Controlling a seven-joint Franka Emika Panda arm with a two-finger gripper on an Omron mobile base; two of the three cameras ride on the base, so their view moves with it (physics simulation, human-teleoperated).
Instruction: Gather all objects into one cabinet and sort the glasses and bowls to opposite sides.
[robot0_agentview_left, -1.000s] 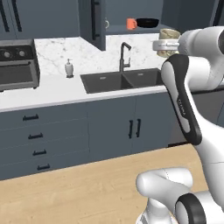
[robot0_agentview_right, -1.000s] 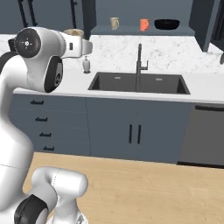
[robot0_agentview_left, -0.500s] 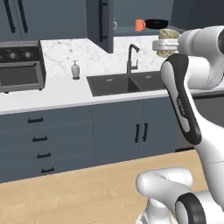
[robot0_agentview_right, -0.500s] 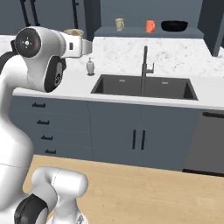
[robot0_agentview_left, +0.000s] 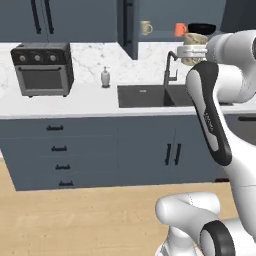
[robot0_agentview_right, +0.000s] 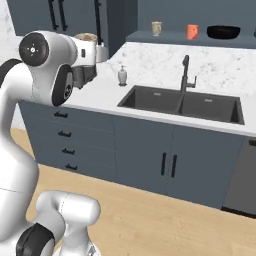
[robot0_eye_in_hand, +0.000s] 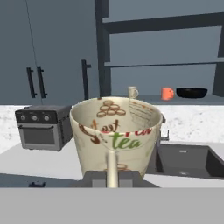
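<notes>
My gripper is shut on the handle of a beige patterned mug, which I hold upright high above the counter. The left base view shows that mug in my gripper in front of the open slate-blue cabinet. On the cabinet's lower shelf stand a second beige mug, an orange mug and a wide black bowl, left to right. From the right base view the held mug sits far left of the shelf's beige mug, orange mug and bowl.
A toaster oven and a white soap dispenser stand on the marble counter. The sink with its black faucet lies below the open cabinet. The cabinet door swings out at the shelf's left.
The whole picture has slid to the right in both base views, so the base has turned left. The mug stays in my shut gripper, unchanged.
</notes>
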